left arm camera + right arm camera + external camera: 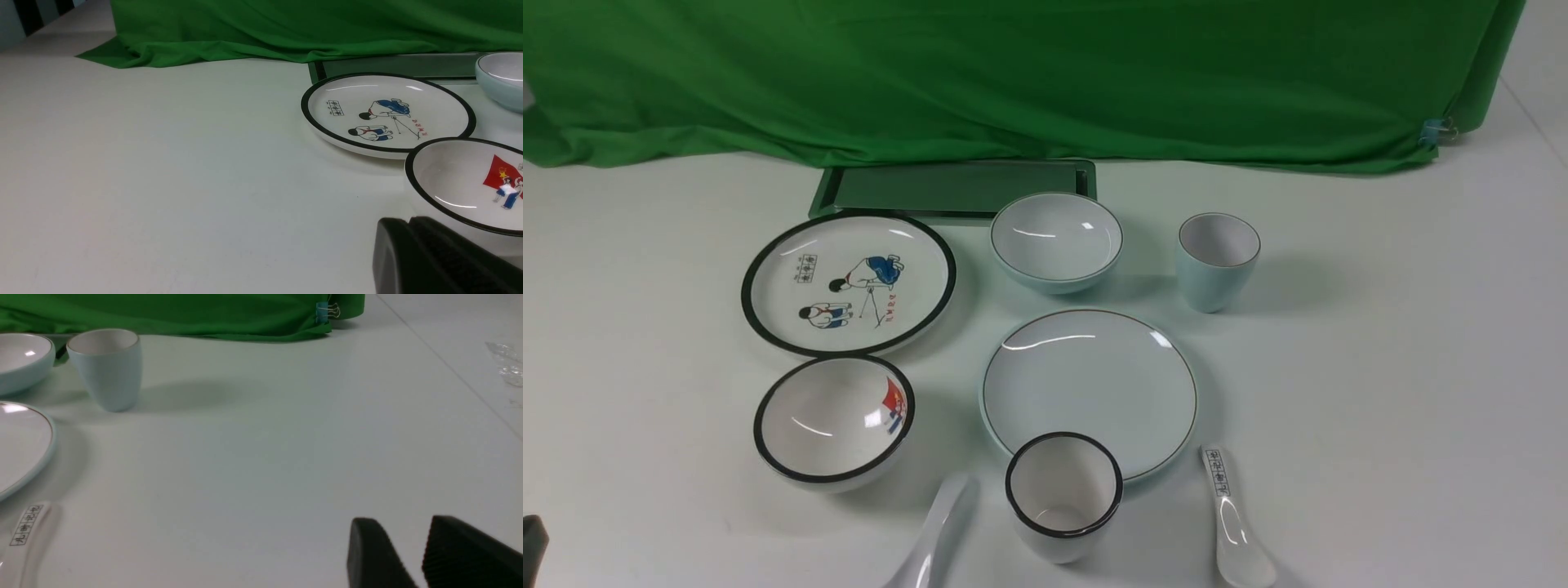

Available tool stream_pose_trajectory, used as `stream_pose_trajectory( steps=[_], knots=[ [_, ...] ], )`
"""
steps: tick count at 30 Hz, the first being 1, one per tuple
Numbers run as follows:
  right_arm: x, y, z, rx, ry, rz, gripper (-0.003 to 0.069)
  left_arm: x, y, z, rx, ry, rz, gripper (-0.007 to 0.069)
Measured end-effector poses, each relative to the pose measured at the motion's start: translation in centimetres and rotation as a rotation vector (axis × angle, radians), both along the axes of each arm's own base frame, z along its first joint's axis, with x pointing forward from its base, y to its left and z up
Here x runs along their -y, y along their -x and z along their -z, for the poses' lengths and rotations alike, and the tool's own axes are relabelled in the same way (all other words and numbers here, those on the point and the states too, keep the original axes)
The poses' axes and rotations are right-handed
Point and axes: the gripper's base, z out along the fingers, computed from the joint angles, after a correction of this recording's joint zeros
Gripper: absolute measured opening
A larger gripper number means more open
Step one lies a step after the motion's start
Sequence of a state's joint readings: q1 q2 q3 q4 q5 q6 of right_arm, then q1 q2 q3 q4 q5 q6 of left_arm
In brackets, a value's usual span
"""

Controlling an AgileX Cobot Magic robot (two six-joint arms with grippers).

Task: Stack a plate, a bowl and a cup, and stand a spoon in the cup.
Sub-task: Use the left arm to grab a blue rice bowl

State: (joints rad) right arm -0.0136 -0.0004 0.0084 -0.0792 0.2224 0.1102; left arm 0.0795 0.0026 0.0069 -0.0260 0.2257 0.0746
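Front view: glossy pale blue plate [1089, 384]

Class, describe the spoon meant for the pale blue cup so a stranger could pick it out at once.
Come forward from the green cloth to the black-rimmed cup at the near edge of the table. The spoon lies just left of it. Its handle is plain white; the other spoon, right of that cup, carries black characters.
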Motion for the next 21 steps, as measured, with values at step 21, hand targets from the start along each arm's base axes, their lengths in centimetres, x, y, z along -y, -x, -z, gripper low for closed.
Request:
stream_pose_trajectory(
  steps=[21],
  knots=[
    [-0.3, 0.0, 0.0, 0.022, -0.489, 0.083, 0.0243, 0.0, -0.1, -1.9, 0.253, 0.764, -0.031, -0.0029]
  ],
)
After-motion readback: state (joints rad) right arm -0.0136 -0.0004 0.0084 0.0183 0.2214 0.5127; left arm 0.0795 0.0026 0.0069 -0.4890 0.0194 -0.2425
